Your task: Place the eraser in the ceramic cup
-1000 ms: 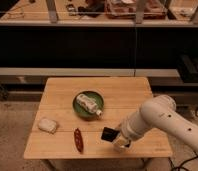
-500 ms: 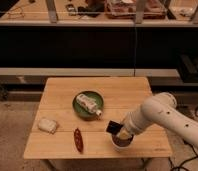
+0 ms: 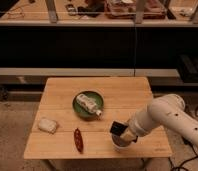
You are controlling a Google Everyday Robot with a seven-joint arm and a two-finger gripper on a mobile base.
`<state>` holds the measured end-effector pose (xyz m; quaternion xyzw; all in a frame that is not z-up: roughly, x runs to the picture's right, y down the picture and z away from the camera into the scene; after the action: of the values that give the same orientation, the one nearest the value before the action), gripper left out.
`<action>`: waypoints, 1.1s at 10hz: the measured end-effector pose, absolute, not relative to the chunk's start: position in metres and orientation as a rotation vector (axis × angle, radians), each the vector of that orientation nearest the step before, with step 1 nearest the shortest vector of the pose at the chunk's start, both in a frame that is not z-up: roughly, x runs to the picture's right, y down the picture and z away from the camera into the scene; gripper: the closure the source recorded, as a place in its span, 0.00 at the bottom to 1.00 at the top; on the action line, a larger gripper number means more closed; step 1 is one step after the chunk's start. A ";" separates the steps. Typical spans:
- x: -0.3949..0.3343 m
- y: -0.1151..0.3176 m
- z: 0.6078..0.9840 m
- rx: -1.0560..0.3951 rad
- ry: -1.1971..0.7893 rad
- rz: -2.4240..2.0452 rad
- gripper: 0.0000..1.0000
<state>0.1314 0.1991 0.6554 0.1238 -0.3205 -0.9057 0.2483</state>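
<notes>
The gripper (image 3: 123, 131), fingers closed on the small flat black eraser (image 3: 117, 128), had moved from beside the small round white ceramic cup (image 3: 121, 144) to directly above it.

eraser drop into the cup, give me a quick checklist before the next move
1. Gripper shut on the eraser: ok.
2. Eraser over the ceramic cup, at the table's front right: ok, it sits just above the rim.
3. Eraser centred on the opening: cannot tell, it looks offset toward the cup's left edge.
4. Cup upright: ok.
5. Cup interior free: cannot tell, the arm hides it.
6. Green plate with the bottle, red pepper and pale block away from the cup: ok.
</notes>
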 end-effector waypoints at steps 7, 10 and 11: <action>0.123 0.211 0.659 0.351 -0.913 -2.439 0.87; 0.121 0.213 0.661 0.347 -0.931 -2.437 0.65; 0.122 0.213 0.661 0.350 -0.941 -2.425 0.49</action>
<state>0.1215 0.2130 0.6607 0.1288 -0.3465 -0.8933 0.2555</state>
